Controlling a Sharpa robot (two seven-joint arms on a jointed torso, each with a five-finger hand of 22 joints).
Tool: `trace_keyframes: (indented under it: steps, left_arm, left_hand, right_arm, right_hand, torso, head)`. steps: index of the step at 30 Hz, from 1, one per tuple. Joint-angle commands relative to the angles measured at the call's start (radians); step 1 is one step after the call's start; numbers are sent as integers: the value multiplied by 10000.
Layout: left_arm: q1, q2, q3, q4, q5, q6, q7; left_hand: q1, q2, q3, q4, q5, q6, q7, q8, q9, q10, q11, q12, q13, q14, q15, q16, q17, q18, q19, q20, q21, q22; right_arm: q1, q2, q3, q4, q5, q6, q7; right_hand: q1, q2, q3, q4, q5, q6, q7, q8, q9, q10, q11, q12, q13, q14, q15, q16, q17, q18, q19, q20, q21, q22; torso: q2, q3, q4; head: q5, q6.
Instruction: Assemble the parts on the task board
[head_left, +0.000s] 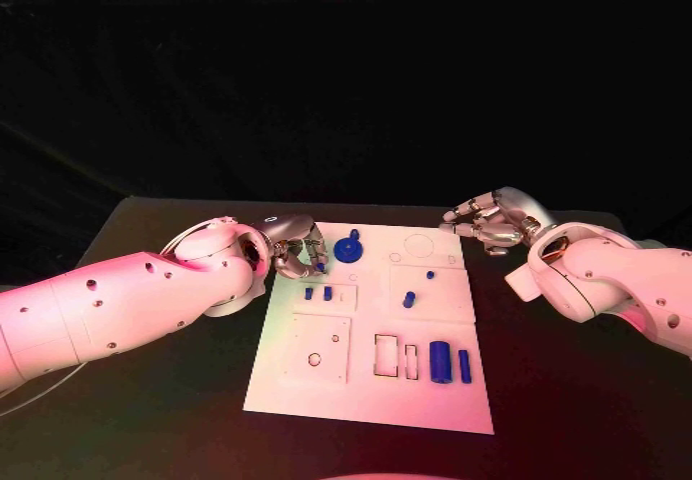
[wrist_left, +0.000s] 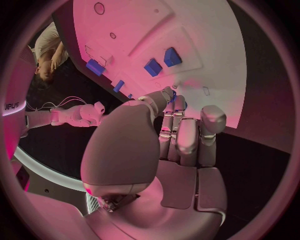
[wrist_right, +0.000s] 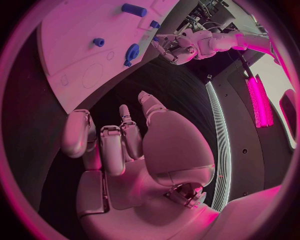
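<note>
Where slots show, task board (head_left: 289, 385) with perhaps seated parts (head_left: 440, 362)

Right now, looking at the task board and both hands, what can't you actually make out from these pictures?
- Left hand, head view: its fingertips sit at the blue knob-shaped part; whether they touch it is hidden by the fingers.
- Left wrist view: the hand's own thumb and palm cover that contact too.
- Task board recesses, head view: too small to tell their depth.
- Right hand: fingers curled, palm hidden.

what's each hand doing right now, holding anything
left hand: fingers at the blue part by the board's far edge; grip cannot be told
right hand: fingers curled, holding nothing
</note>
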Motion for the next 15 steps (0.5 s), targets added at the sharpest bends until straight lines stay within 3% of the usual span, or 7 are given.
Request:
trace_keyframes:
  steps: [1,15]
  left_arm:
    - [-6,80,-5,-118,26,187,-35]
    - [-53,375,-19,-521,16,198,55]
  left_hand:
    - [-114,9,-25,24,8,85,8,-59,-18,39,3,-85,-17,47,-17,13,-43,-89,14,-9,17,-50]
    - [-115,-6,-27,18,10,78,8,-79,-26,39,5,-109,-20,36,-15,1,-71,-84,-3,-11,4,-71]
  right_arm:
    - [-4,4,3,16,-16,-25,76]
    - [-4,24,3,38,-16,-17,86]
  right_hand:
    - [-16,121,-43,11,49,-30,7,35,-17,-21,-12,-45,657,699,-83,-20,1203,147,-65,-8,-18,-8]
    - [-16,121,-43,11,49,-30,7,35,-17,-21,-12,-45,657,699,-83,-20,1203,147,-65,-8,-18,-8]
  torso:
    - [0,2,7]
    - [-7,-7,4]
  head:
    - [-37,-24]
    - [-45,-54]
